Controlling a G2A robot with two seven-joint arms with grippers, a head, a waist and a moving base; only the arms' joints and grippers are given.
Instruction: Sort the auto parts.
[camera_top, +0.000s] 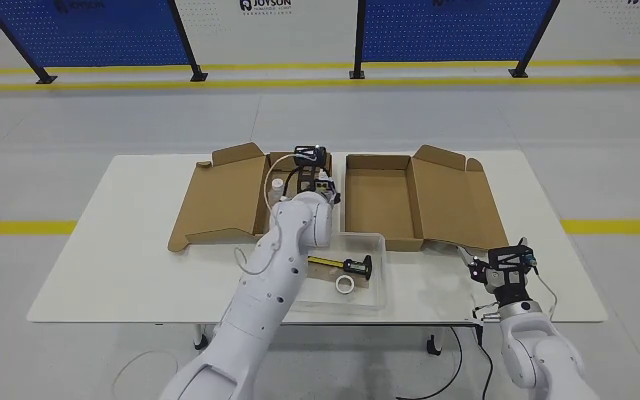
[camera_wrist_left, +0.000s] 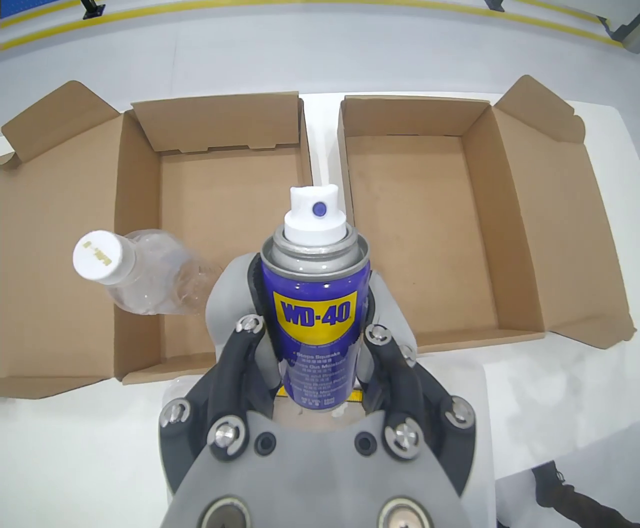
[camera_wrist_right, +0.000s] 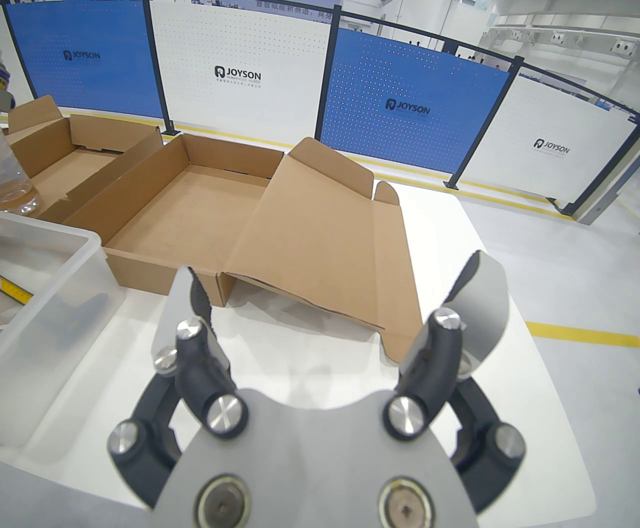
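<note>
We have one spray can (camera_wrist_left: 315, 310), clamped upright at mid-body by the left gripper (camera_wrist_left: 312, 292) above the right side of the left box (camera_wrist_left: 225, 125). We judge it rigid, smooth and fairly heavy, so it is best gripped around the cylinder, clear of the nozzle. One clear bottle (camera_wrist_left: 145, 280) stands in that box, and the right box (camera_wrist_left: 415, 225) sits just beside it, making two boxes. One bin (camera_top: 378, 270) at the table's (camera_top: 130, 250) near edge holds one tape roll (camera_top: 344, 285) and one yellow-and-black tool (camera_top: 345, 264). The right gripper (camera_wrist_right: 335, 272), jaws apart, hangs over the near right corner.

White table (camera_top: 130, 250) carries 2 cardboard boxes (camera_top: 380, 205), 1 bin (camera_top: 366, 291).
</note>
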